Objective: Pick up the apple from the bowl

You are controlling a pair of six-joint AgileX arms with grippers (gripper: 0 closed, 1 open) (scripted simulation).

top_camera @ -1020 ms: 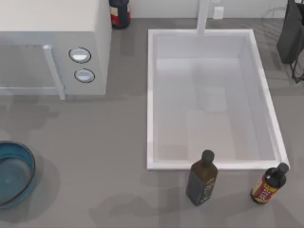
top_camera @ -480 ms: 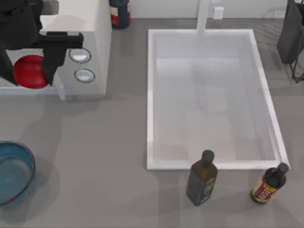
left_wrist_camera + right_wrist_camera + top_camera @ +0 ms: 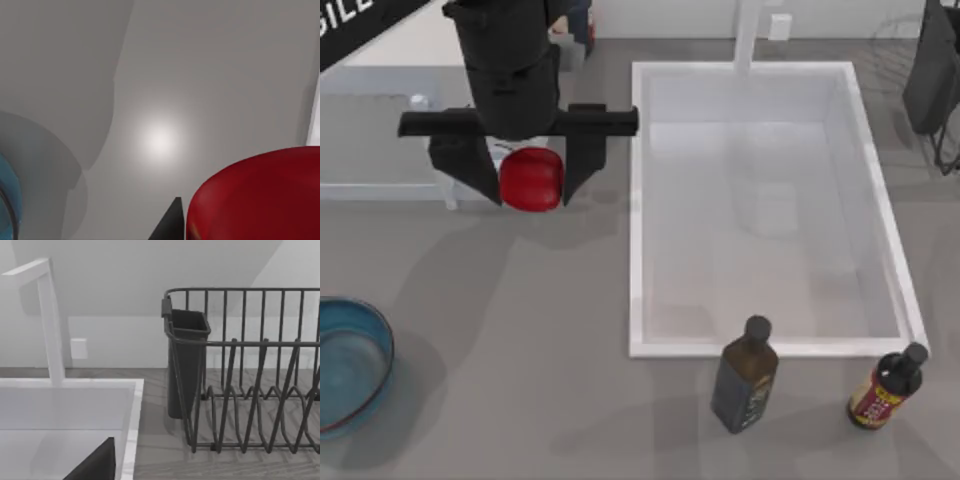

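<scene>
Sink (image 3: 638, 210) at table's centre-right, faucet (image 3: 748, 35) behind it. Microwave (image 3: 380, 120) at back left. Left gripper (image 3: 525, 180) over microwave's front right corner, just left of sink — apple (image 3: 531, 179) between its fingers, clear of counter. Bowl (image 3: 355, 362) at front left edge, well apart from apple. Two bottles before sink: one (image 3: 744, 376) at its front rim, other (image 3: 886, 387) right of it. Third bottle (image 3: 582, 20) behind gripper. Dish rack (image 3: 250, 370) right of sink — caddy (image 3: 186, 360) on its sink-side end.

A kitchen: white sink (image 3: 642, 215) with tap (image 3: 50, 322), microwave (image 3: 380, 110), dish rack (image 3: 250, 375).
</scene>
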